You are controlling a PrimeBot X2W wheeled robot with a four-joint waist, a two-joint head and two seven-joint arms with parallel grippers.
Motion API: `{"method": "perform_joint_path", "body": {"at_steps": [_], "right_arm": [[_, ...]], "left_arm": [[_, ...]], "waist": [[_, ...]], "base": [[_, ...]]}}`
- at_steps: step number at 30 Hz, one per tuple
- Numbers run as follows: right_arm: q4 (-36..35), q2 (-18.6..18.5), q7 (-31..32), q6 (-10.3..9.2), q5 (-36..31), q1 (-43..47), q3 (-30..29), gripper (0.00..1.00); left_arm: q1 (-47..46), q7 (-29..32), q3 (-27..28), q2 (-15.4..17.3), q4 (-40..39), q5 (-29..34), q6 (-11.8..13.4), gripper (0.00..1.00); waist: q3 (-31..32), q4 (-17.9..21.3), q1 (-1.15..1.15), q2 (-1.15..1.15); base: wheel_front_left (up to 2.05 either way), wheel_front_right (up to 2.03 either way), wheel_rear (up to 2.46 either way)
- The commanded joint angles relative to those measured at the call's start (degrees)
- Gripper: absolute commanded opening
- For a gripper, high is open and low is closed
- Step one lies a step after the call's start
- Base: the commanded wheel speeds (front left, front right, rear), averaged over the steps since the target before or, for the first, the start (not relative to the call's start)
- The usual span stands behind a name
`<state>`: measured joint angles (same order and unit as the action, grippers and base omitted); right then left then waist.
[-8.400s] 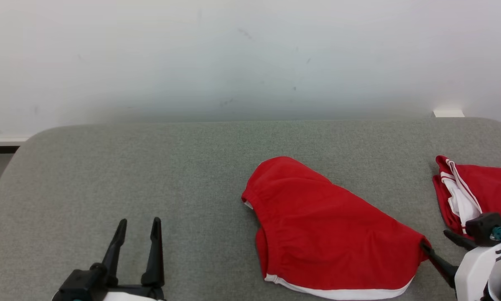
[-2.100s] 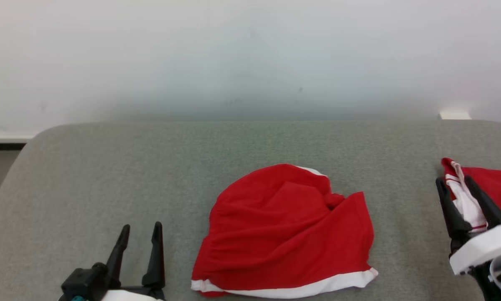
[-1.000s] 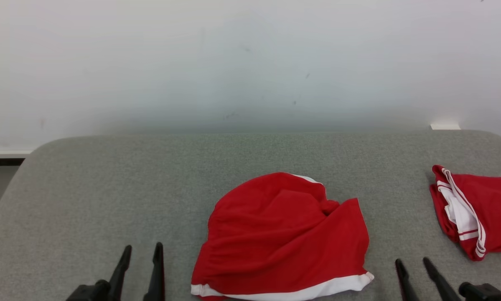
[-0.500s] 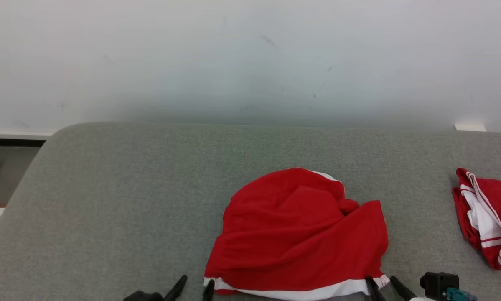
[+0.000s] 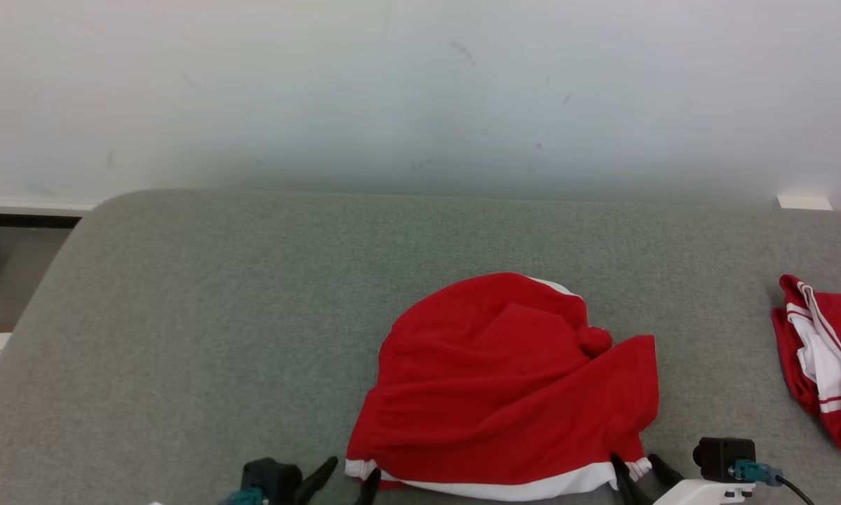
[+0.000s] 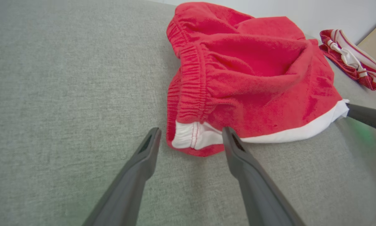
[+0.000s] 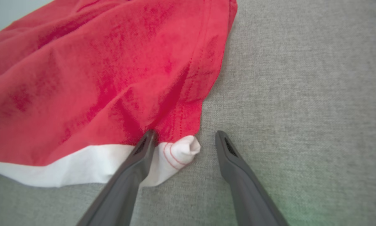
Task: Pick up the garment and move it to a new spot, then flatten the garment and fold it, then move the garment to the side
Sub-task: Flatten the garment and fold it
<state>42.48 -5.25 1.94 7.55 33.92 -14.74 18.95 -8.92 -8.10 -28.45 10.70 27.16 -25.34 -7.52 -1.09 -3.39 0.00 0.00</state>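
Two red garments on grey surface — task garment crumpled, centre near; second red garment well apart, right edge. Two hands, both spread, gripping nothing: left hand straddles near-left white hem corner, right hand near-right corner.

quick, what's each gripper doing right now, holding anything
left gripper: open, at the garment's left hem corner, holding nothing
right gripper: open, at its right hem corner, holding nothing

Head looks down; wrists low, close, seemingly facing inward over the shared garment
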Motion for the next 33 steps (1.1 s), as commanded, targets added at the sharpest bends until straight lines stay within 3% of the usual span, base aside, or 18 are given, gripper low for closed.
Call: {"method": "perform_joint_path", "body": {"at_steps": [1, 3, 4, 5, 6, 7, 14, 23, 27, 33], "right_arm": [[1.63, 0.42, 0.57, -0.15, -0.04, 0.46, 0.93, 0.91], [2.19, 0.64, 0.66, -0.12, 0.26, 0.15, 1.75, 0.66], [2.3, 0.77, 0.74, -0.06, 0.44, 0.02, 2.3, 0.47], [2.34, 0.83, 0.7, -0.06, 0.53, -0.11, 2.77, 0.32], [2.34, 0.76, 0.4, -0.06, 0.72, -0.23, 3.13, 0.06], [2.36, 0.6, 0.09, -0.08, 0.97, -0.33, 3.41, 0.0], [-0.07, -1.28, -5.47, -0.08, 3.54, -0.93, 4.22, 0.0], [-9.97, -5.54, -9.75, -0.08, 9.82, -1.09, 4.48, 0.0], [-13.64, -7.38, -7.56, -0.08, 12.19, -4.82, 4.57, 0.0], [-17.11, -8.82, -4.15, -0.08, 15.57, -17.19, 4.21, 0.0]], "left_arm": [[-1.3, 0.4, -0.32, 0.39, 1.44, -0.37, 0.1, 1.0], [-2.79, 0.79, -1.35, 0.09, 3.52, -0.59, 0.08, 1.0], [-3.48, 0.72, -1.87, 0.02, 4.25, -0.95, 0.09, 0.95], [-4.11, 0.4, -2.36, -0.01, 4.77, -1.38, 0.1, 0.64], [-4.46, 0.08, -2.7, 0.03, 5.19, -1.89, 0.1, 0.28], [-4.66, -0.23, -2.99, 0.16, 5.62, -2.41, 0.1, 0.0], [-3.83, -3.33, -3.41, 1.32, 6.38, -4.24, 0.09, 0.0], [-4.87, -3.69, -3.26, 2.4, 0.48, -6.31, 0.09, 0.0], [-9.73, -1.12, -3.89, 3.34, -2.62, -5.48, 0.09, 0.0], [-24.39, 3.34, -2.9, 5.14, -4.15, -6.31, 0.09, 0.0]], "waist": [[-0.27, 0.21, 0.0, 0.0], [-0.47, 0.59, 0.0, 0.0], [-0.58, 0.81, 0.0, 0.0], [-0.67, 0.99, 0.0, 0.0], [-0.7, 1.11, 0.0, 0.0], [-0.64, 1.24, 0.0, 0.0], [1.04, 2.05, 0.0, 0.0], [1.82, 2.79, 0.0, 0.0], [-0.21, 3.22, 0.0, 0.0], [-9.23, 3.72, 0.0, 0.0]], "base": [[0.0, 0.0, 0.0], [0.0, 0.0, 0.0], [0.0, 0.0, 0.0], [0.0, 0.0, 0.0], [0.0, 0.0, 0.0], [0.0, 0.0, 0.0], [0.0, 0.0, 0.0], [0.0, 0.0, 0.0], [0.0, 0.0, 0.0], [0.0, 0.0, 0.0]]}}
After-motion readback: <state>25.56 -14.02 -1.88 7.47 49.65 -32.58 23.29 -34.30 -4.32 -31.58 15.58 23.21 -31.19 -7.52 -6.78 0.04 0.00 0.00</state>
